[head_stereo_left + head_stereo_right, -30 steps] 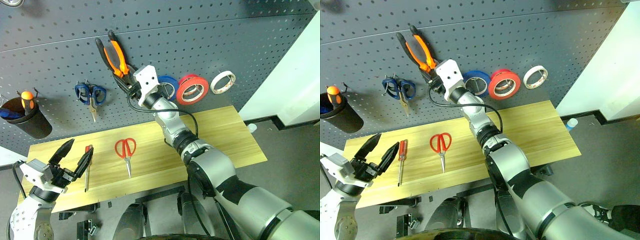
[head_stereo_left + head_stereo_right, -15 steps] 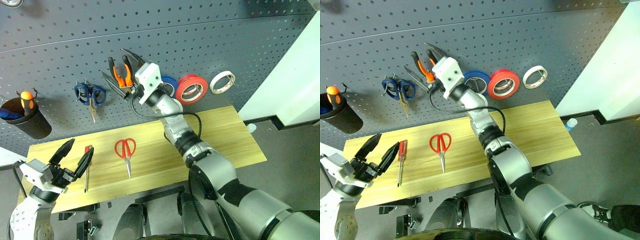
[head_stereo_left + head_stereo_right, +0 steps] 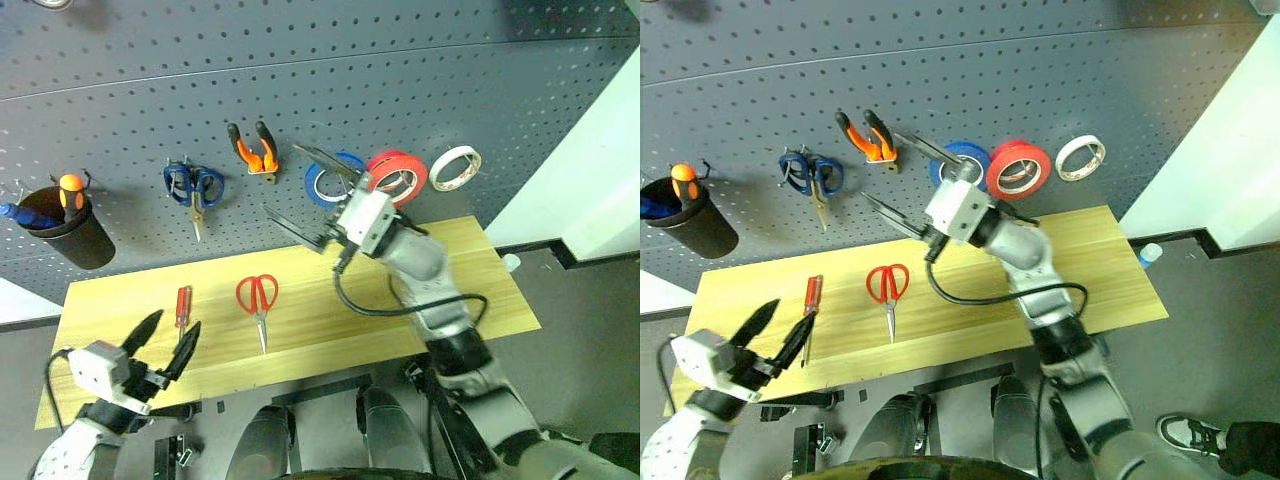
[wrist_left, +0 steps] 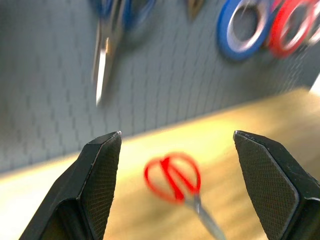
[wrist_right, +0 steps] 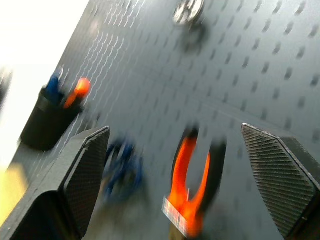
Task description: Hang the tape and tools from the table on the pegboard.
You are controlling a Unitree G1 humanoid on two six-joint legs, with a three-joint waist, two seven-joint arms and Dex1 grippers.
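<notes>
Pliers (image 3: 252, 148) now hanging on pegboard (image 3: 420, 80); I'm pulling right pincer (image 3: 307, 197) back, spread & empty; left pincer (image 3: 168, 337) spread over surface (image 3: 480, 290), screwdriver (image 3: 182, 306) + red scissors (image 3: 257, 300) pending

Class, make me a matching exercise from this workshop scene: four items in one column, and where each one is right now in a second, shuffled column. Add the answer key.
Items
1. pliers
2. red-handled scissors
3. red tape
4. orange-handled screwdriver

Places
A. standing in the black cup
B. hanging on the pegboard between the blue tape roll and the white tape roll
C. lying flat on the table
D. hanging on the pegboard just right of the blue-handled scissors

Pairs: 1-D, 2-C, 3-B, 4-A
</notes>
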